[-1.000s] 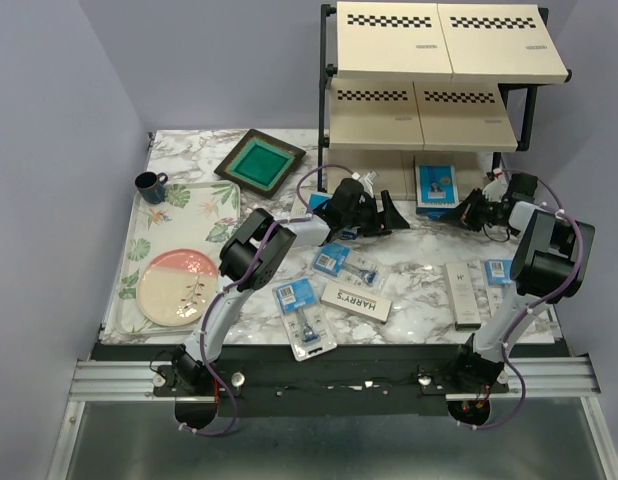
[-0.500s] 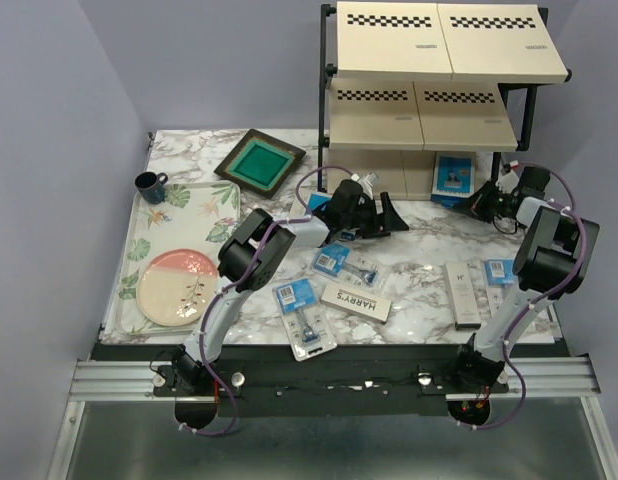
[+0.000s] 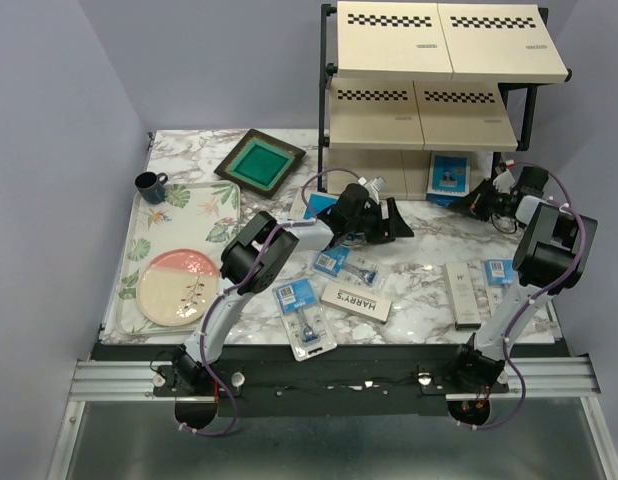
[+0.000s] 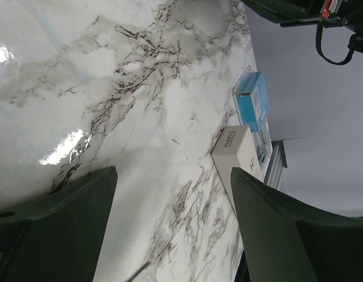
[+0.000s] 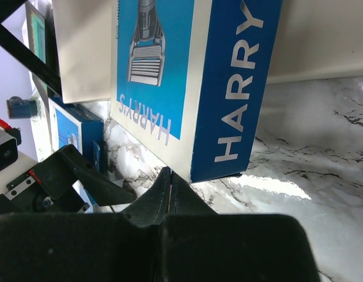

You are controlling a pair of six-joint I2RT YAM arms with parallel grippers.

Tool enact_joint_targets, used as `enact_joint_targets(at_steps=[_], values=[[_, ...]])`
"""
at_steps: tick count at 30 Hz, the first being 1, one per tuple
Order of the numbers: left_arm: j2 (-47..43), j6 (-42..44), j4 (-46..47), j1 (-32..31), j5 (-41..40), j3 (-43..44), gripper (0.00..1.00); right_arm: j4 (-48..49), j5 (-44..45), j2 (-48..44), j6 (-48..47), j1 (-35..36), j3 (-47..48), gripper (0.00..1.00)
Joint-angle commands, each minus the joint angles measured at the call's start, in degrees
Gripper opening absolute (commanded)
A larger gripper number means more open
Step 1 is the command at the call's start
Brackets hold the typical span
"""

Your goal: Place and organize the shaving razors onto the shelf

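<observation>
The shelf [image 3: 429,60] stands at the back right. A dark-blue HARRY'S box [image 3: 449,176] leans upright against its lowest beige panel [image 5: 81,47]. My right gripper [image 3: 477,203] is shut, and its tips [image 5: 171,175] touch the lower edge of that box [image 5: 193,70] with nothing between them. My left gripper [image 3: 394,220] is open over bare marble [image 4: 170,194]. A second dark-blue box [image 3: 317,205] lies partly behind the left arm. Blister packs [image 3: 334,262], [image 3: 301,308], [image 3: 497,270] and two white boxes [image 3: 357,300], [image 3: 462,293] lie on the table.
A floral tray [image 3: 214,200] with a pink plate [image 3: 174,285] and a dark mug [image 3: 149,184] fills the left side. A dark frame with a green centre [image 3: 259,160] lies at the back. The left wrist view shows a white box [image 4: 240,147] and a blister pack [image 4: 255,106] beyond the fingers.
The dark-blue box shifted slightly, still leaning against the shelf, with my right gripper following it back. My left gripper hardly moved.
</observation>
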Motion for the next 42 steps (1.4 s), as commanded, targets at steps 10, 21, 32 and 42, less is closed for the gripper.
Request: enact_joint_targets(at_steps=[10,21,32,42], values=[[-3.4,2.9,-0.6,-0.7,-0.5,-1.9,0.88,-5.9,-4.2,5.2,-5.8,-0.2,7.2,0.01],[-3.3,3.9,-1.7,-1.1,-1.2,-1.5,0.87,-6.9,-1.4,6.8,-4.6,-0.1,9.6,0.17],[-4.8,4.0,-1.5,-1.5,-1.3,-2.3,0.88,-8.3,4.2,2.3,-0.7,-0.2,8.5,0.62],[-6.3,2.5,0.0,-1.5,-0.5,-4.8,0.88,-6.8,4.9,-7.3,3.0,-0.2,-0.8,0.48]])
